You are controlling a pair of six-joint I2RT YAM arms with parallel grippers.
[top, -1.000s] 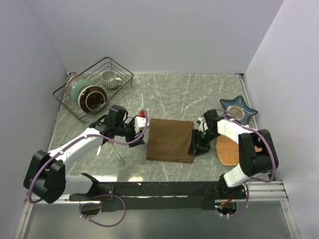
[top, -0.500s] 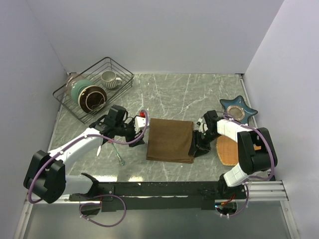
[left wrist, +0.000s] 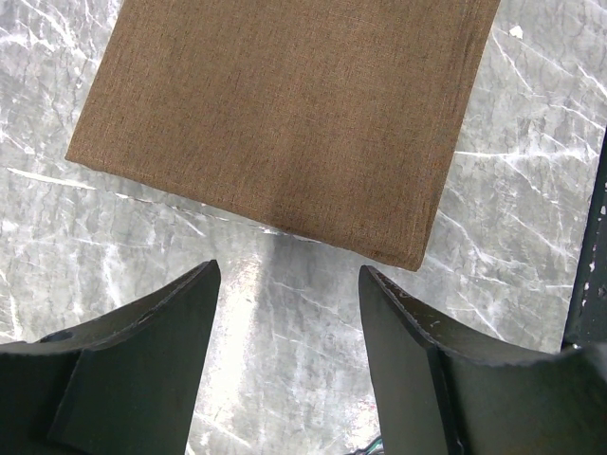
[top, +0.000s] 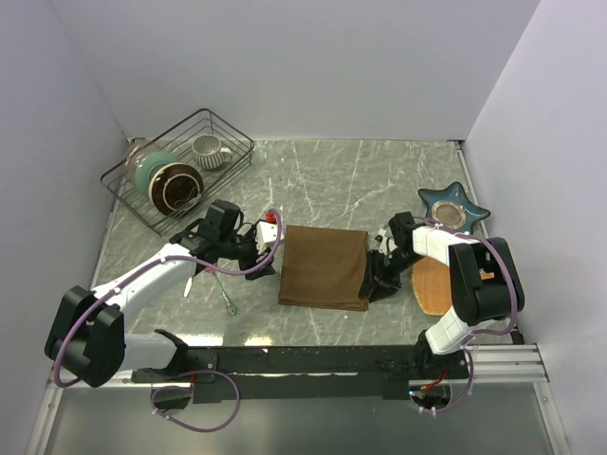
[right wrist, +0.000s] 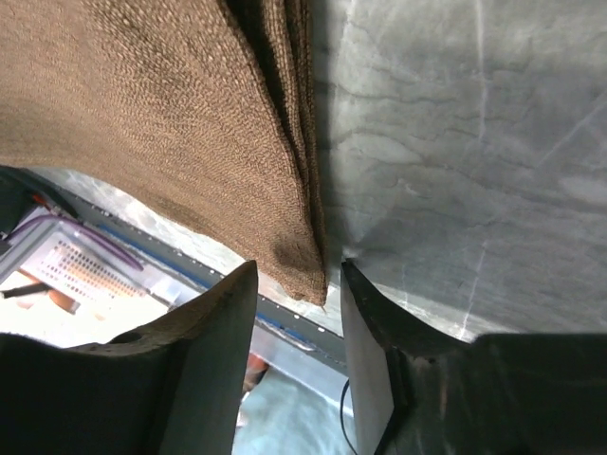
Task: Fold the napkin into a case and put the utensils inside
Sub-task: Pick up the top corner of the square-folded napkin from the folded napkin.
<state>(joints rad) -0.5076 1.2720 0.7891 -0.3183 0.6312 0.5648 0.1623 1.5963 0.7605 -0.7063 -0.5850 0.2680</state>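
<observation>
The dark-brown napkin (top: 324, 265) lies folded into a flat rectangle mid-table, also seen in the left wrist view (left wrist: 285, 104). My left gripper (top: 275, 254) hovers open just off its left edge, with only bare marble between its fingers (left wrist: 289, 275). My right gripper (top: 370, 282) sits low at the napkin's near right corner. In the right wrist view that layered corner (right wrist: 302, 270) hangs between the fingers with a gap on one side, so the gripper (right wrist: 299, 270) is open around it. The utensils (top: 225, 296) lie on the table under my left arm.
A black wire basket (top: 180, 171) holding bowls and a mug stands at the back left. At the right, a blue star-shaped dish (top: 453, 210) sits behind an orange-tan mat (top: 432, 284), which lies under my right arm. The front rail (top: 313, 358) runs along the near edge.
My right gripper has edged slightly toward the napkin's near right corner, and its jaws have narrowed a touch. The left arm and the napkin have not moved.
</observation>
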